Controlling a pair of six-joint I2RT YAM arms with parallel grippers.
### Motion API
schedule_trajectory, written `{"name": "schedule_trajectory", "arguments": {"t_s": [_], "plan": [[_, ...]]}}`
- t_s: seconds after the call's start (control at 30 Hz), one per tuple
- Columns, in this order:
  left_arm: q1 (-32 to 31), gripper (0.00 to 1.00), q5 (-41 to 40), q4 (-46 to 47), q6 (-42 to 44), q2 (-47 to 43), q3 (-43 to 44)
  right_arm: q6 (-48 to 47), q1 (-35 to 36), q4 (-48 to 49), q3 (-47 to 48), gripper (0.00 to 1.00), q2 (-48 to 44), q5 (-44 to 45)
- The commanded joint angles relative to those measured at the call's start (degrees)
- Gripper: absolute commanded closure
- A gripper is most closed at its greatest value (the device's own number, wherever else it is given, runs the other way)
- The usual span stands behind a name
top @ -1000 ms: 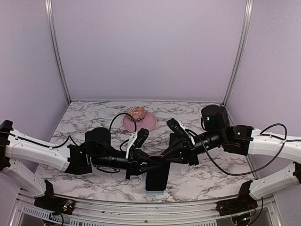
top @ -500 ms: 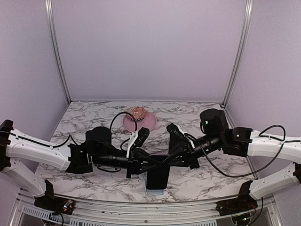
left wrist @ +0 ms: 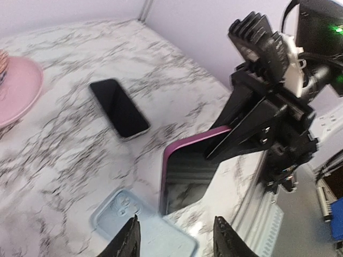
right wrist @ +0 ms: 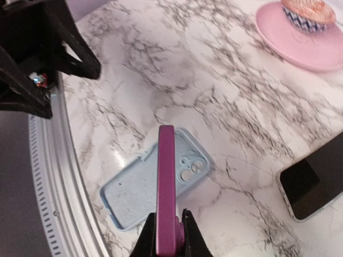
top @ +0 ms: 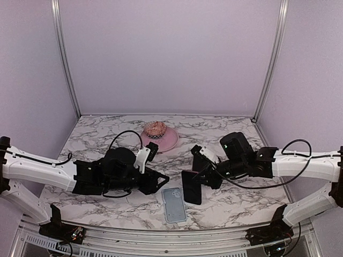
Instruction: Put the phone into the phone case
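The phone (left wrist: pixel 119 108), black screen with a thin pale edge, lies flat on the marble; it also shows in the right wrist view (right wrist: pixel 313 182) and is hidden in the top view. The clear phone case lies flat near the front edge. My right gripper (top: pixel 199 176) is shut on a different dark phone with a magenta edge (right wrist: pixel 166 176), holding it on edge above the table (left wrist: pixel 187 176). My left gripper (left wrist: pixel 177 238) is open and empty, just above the grey-blue case with a camera square (left wrist: pixel 107 214).
The grey-blue case (top: pixel 174 204) lies flat near the front edge, also in the right wrist view (right wrist: pixel 134 187). A pink plate (top: pixel 166 140) with a patterned cup on it stands at the back centre. The metal front rail (right wrist: pixel 59 176) runs close by.
Both grippers were together over the dark phone held above the case. Now the left has let go and drawn back left; the right has carried the phone down and to the right, leaving the case bare.
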Motion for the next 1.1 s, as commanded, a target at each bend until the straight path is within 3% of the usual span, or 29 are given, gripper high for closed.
{"name": "schedule_trajectory", "arguments": {"t_s": [0.0, 0.1, 0.2, 0.53, 0.87, 1.07], "plan": [[0.5, 0.56, -9.4, -22.6, -7.0, 3.9, 4.0, 3.4, -0.5, -5.5, 3.9, 1.00, 2.6, 11.8], [2.0, 0.60, -4.6, -23.1, -9.5, 8.3, 4.1, 4.2, -0.5, -7.2, 4.2, 1.00, 2.8, 12.0], [3.1, 0.66, -0.9, -23.2, -9.9, 13.6, 4.9, 6.2, -0.5, -5.6, 2.5, 1.00, 3.7, 6.8], [3.7, 0.69, 4.0, -22.8, -4.1, 25.6, 12.3, 11.2, -0.5, -0.4, -0.8, 1.00, 2.7, 5.1], [4.0, 0.69, 3.9, -22.2, -2.5, 25.3, 13.6, 10.8, -0.6, -1.2, -1.2, 1.00, 0.4, 7.6], [5.0, 0.68, 3.9, -21.3, 0.5, 23.1, 14.1, 9.1, -0.6, -1.9, 0.1, 1.00, -1.2, 3.9]]}}
